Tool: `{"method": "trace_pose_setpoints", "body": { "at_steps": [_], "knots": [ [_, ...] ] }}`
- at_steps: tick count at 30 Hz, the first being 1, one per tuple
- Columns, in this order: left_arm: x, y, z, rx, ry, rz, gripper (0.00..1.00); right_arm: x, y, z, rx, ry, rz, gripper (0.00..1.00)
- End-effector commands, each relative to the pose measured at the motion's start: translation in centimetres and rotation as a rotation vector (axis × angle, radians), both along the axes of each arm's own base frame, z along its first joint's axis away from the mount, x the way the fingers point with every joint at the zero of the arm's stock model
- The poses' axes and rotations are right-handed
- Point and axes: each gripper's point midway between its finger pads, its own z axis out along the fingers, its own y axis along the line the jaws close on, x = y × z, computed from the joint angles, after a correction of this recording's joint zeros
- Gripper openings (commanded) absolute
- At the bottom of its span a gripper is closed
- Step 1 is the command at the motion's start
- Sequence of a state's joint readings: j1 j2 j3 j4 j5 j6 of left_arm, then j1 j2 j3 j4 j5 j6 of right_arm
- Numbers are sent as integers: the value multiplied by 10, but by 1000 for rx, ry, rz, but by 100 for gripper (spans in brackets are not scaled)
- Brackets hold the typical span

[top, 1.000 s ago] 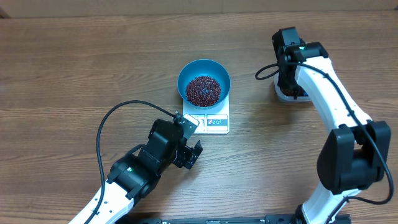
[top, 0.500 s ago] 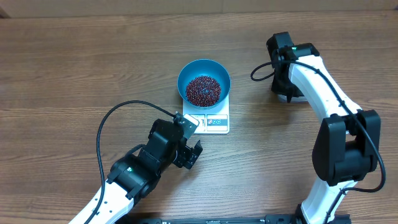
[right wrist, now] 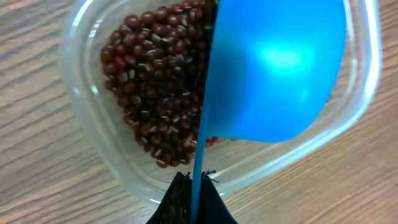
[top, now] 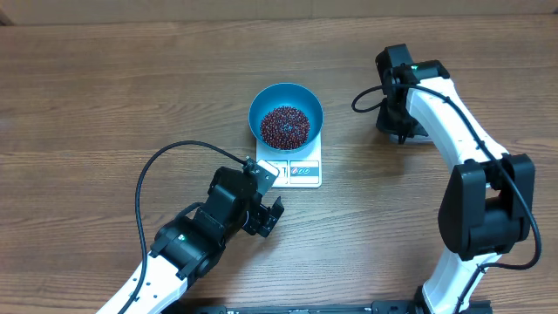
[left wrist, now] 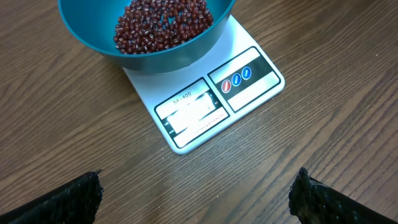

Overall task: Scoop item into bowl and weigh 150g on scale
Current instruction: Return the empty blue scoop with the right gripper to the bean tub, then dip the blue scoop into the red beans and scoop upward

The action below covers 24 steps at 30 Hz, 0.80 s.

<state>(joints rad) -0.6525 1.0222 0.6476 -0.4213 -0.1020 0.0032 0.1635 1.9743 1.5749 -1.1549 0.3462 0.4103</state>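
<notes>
The blue bowl (top: 286, 100) stands on the white scale (top: 293, 170) and holds a heap of dark red beans (top: 284, 127). In the left wrist view the bowl (left wrist: 143, 59), its beans (left wrist: 161, 25) and the scale's display (left wrist: 193, 112) fill the top. My left gripper (left wrist: 196, 202) is open over bare wood just in front of the scale. My right gripper (right wrist: 197, 186) is shut on the thin handle of a blue scoop (right wrist: 273, 68). The scoop is tilted on edge inside a clear tub (right wrist: 93, 130), beside more beans (right wrist: 155, 87).
In the overhead view the right arm (top: 436, 105) covers most of the clear tub right of the scale. A black cable (top: 153, 174) loops from the left arm across the wooden table (top: 105, 96). The left gripper (top: 270, 214) sits near the scale's front left corner.
The right wrist has shifted a little left and towards me, now covering the tub in the overhead view. The left arm, bowl and scale have not moved.
</notes>
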Motion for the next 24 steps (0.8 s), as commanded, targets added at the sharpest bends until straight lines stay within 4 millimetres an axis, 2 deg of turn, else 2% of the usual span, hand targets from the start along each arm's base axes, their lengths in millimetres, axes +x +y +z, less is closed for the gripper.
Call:
{"method": "trace_pose_setpoints", "body": {
  "at_steps": [1, 9, 19, 24],
  "knots": [
    [1, 3, -4, 9, 5, 13, 100, 4, 14, 15, 93, -52, 32, 4],
    [1, 3, -4, 9, 4, 13, 100, 5, 28, 40, 176, -111, 73, 4],
    [1, 3, -4, 9, 5, 13, 100, 5, 28, 41, 180, -114, 72, 4],
    [1, 3, -4, 9, 5, 13, 100, 5, 20, 40, 216, -104, 75, 4]
  ]
}}
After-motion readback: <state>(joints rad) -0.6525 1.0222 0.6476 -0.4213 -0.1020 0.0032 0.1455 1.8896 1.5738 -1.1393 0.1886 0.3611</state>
